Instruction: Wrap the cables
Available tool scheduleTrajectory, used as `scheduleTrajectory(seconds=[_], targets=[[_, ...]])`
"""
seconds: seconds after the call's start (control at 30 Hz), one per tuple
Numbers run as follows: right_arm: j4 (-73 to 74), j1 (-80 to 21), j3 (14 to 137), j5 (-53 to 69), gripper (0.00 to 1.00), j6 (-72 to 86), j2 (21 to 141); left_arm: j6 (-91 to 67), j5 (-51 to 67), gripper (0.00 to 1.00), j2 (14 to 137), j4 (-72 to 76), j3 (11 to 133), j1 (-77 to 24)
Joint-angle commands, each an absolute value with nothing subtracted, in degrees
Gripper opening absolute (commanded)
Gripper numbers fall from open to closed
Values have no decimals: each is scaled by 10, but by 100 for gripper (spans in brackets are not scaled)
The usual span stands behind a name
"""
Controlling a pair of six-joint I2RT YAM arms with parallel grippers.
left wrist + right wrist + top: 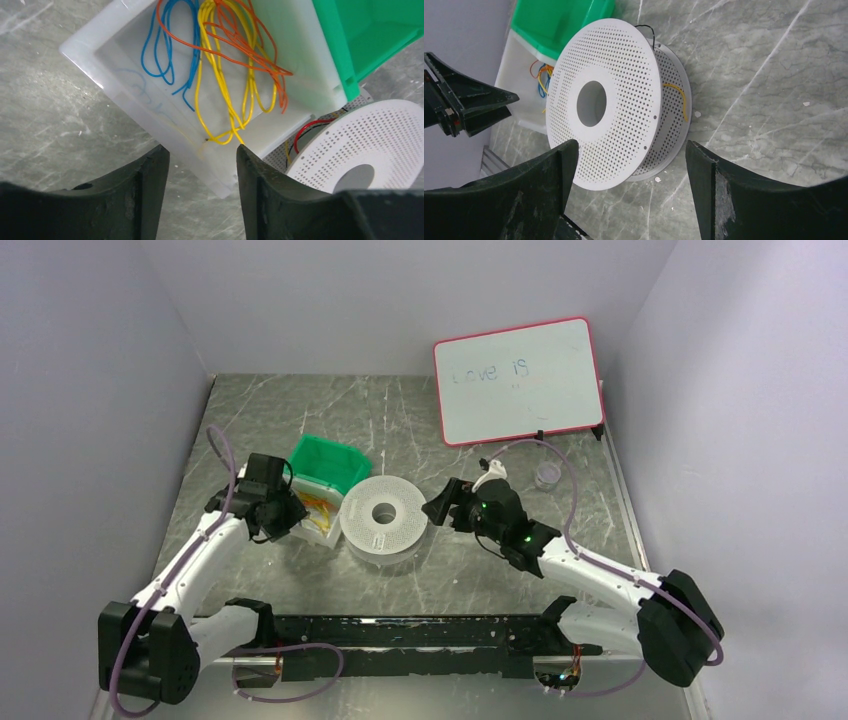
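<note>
1. The bench [500, 580] carries everything. The white spool [385, 515] lies flat near its middle. The white tray [318, 525] sits just beside the spool, toward the bench's left edge, with a green bin [325, 465] at the tray's far end.
2. The right gripper [440, 502] hovers just beside the spool's right rim, jaws wide apart and empty. It looks placed to steady or turn the spool.
3. The left gripper [201, 150] hangs over the tray's near corner, jaws partly apart, with no wire between them.
4. The cables [280, 71] lie loose in the tray, tangled across the yellow wire [220, 92] and beside the blue wire [165, 77].
5. My judgement is that the step in hand is fetching a cable from the tray, and wrapping it has not begun. The next move calls for reaching down into the tray and pinching only the orange-red strands. They cross the yellow ones, so the aim must be fine.
6. The left wrist view best separates the wire colours, and it also shows red and black wire [305, 131] under the spool's flange. The right wrist view shows a short yellow piece between the flanges. The overhead view alone shows where both arms stand.
</note>
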State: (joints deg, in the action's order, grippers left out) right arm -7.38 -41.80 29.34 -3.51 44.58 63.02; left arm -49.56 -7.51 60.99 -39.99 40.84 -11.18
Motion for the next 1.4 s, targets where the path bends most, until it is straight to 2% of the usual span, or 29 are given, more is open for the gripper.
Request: scheduleTrajectory(seconds=[0.0,0.23,0.4,0.47,0.57,0.8,1.0,1.37], targets=[[-76,-413,280,-47,82,449,614,-473,-85,53,623,-363,418,-104],[-68,-412,271,-53,82,449,597,-469,-91,37,644,-339,411,-102],[-69,-410,266,-54,81,449,591,-461,-110,29,660,-319,427,-101],[-72,-410,265,-51,81,450,593,-460,-116,23,675,-311,436,-101],[-74,-410,266,-47,81,450,594,-459,-126,8,703,-301,457,-100],[-59,-409,265,-55,81,444,573,-447,-186,7,769,-288,525,-95],[-30,-409,268,-68,81,435,537,-407,-166,7,840,-266,601,-92],[47,-407,281,-93,81,419,446,-266,8,7,967,-204,707,-92]])
